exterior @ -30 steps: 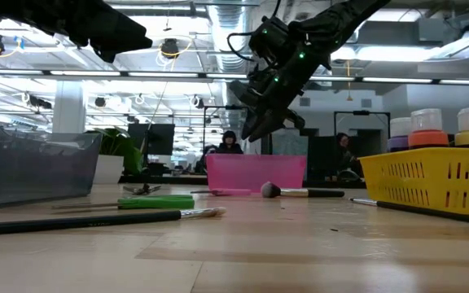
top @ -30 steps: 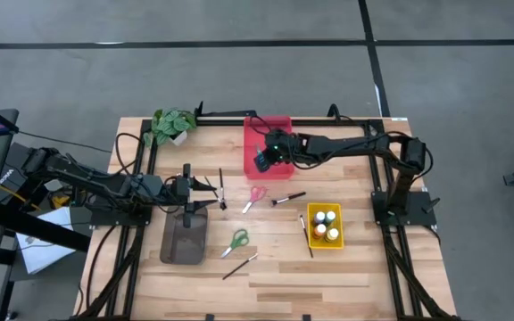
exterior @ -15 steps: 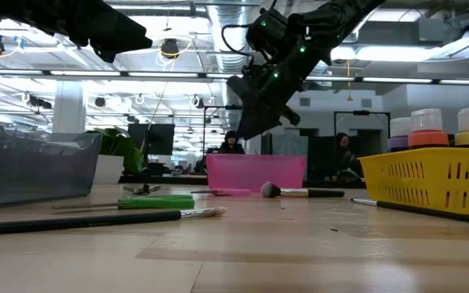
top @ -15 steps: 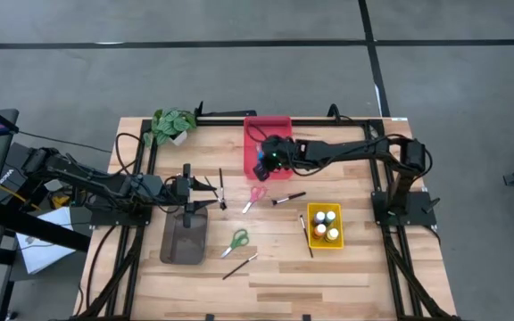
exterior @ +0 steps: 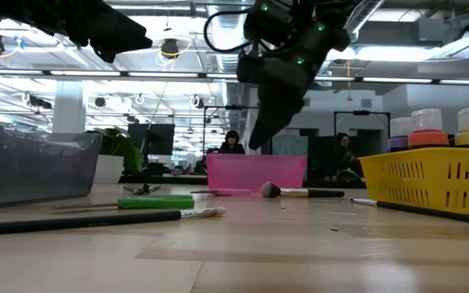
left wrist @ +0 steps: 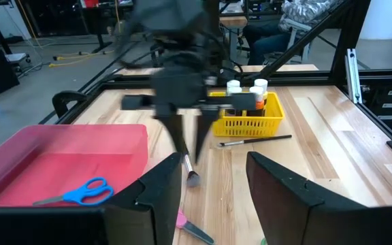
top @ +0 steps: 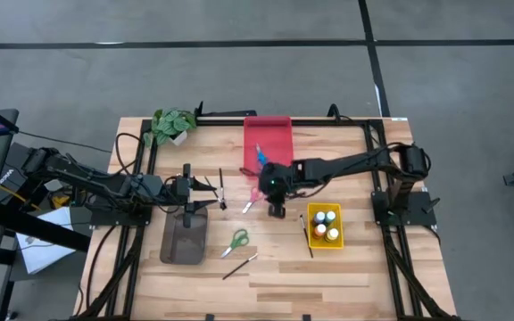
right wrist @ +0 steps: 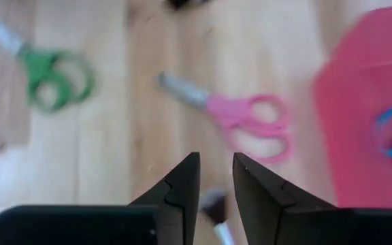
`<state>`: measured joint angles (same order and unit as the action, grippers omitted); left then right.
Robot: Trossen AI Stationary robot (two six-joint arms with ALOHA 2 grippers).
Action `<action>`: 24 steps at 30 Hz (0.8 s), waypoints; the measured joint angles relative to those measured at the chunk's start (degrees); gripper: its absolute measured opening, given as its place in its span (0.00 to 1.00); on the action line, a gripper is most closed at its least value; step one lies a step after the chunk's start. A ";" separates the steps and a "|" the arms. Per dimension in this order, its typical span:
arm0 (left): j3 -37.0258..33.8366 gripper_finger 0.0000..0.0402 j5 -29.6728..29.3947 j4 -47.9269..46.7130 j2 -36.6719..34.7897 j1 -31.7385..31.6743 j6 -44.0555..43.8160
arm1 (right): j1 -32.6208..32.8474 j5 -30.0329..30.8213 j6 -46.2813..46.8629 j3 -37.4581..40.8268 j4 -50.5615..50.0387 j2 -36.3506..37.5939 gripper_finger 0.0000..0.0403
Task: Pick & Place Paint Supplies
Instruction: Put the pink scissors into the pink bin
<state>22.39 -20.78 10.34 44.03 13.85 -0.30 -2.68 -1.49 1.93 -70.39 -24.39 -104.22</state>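
My right gripper (top: 277, 211) (right wrist: 214, 163) is open with a narrow gap, pointing down. It hangs in the air (exterior: 259, 145) over the brush-head end of a dark-handled brush (exterior: 300, 192), beside the pink scissors (right wrist: 240, 116). Blue scissors (top: 259, 153) lie flat in the red tray (top: 279, 129). Green scissors (top: 237, 239) and three more brushes (top: 222, 189) (top: 239, 265) (top: 306, 234) lie flat on the table. Paint bottles (top: 326, 225) stand in the yellow basket (top: 337, 241). My left gripper (top: 211, 192) (left wrist: 213, 184) waits open, left of the brushes.
A grey tray (top: 184, 239) sits near the table's left, under my left arm's reach. A potted plant (top: 173, 123) stands at the far left corner. Bare wood lies along the table's near edge and right of the red tray.
My right gripper has moved from over the red tray toward the table's near edge and tipped to point more steeply down, stopping over the brush and the pink scissors. The blue scissors now show lying in the tray where the gripper had been.
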 joint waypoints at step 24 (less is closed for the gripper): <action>0.00 0.39 0.00 0.01 0.00 0.01 0.00 | 4.22 4.51 -27.63 -0.11 6.90 -2.10 0.18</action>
<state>22.39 -20.78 10.35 44.03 13.85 -0.30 1.54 3.02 -25.70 -70.50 -17.49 -106.32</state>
